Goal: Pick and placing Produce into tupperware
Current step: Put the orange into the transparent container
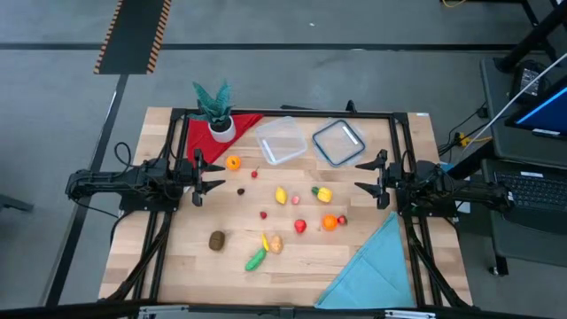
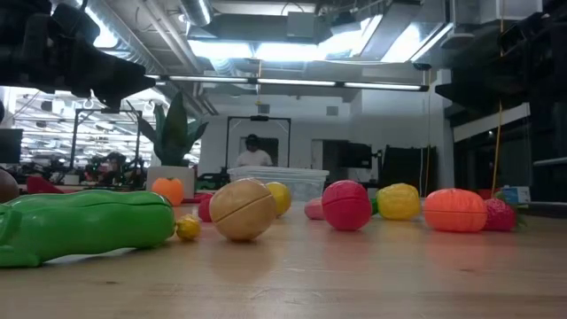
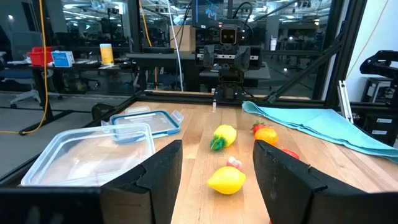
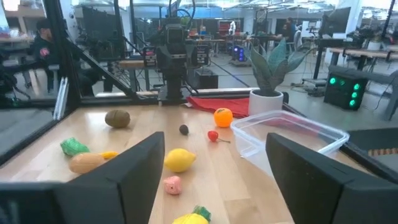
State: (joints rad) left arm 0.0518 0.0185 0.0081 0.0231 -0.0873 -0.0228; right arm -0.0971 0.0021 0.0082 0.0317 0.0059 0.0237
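The produce lies scattered on the wooden table between both arms: an orange (image 1: 233, 162), a lemon (image 1: 281, 196), a yellow pepper (image 1: 322, 193), a red apple (image 1: 300, 226), a tangerine (image 1: 329, 222), a brown kiwi (image 1: 217, 240), a potato (image 1: 275, 244) and a green cucumber (image 1: 255, 260). The clear tupperware (image 1: 280, 140) stands open near the far edge. My left gripper (image 1: 199, 173) hovers open at the left side, my right gripper (image 1: 381, 177) open at the right. In the left wrist view the lemon (image 3: 227, 180) lies ahead of the open fingers (image 3: 158, 171).
A clear lid with a blue rim (image 1: 338, 142) lies right of the tupperware. A potted plant (image 1: 215, 115) stands on a red cloth (image 1: 199, 133) at the far left. A light blue cloth (image 1: 372, 266) covers the near right corner. A black frame (image 1: 292, 113) borders the table.
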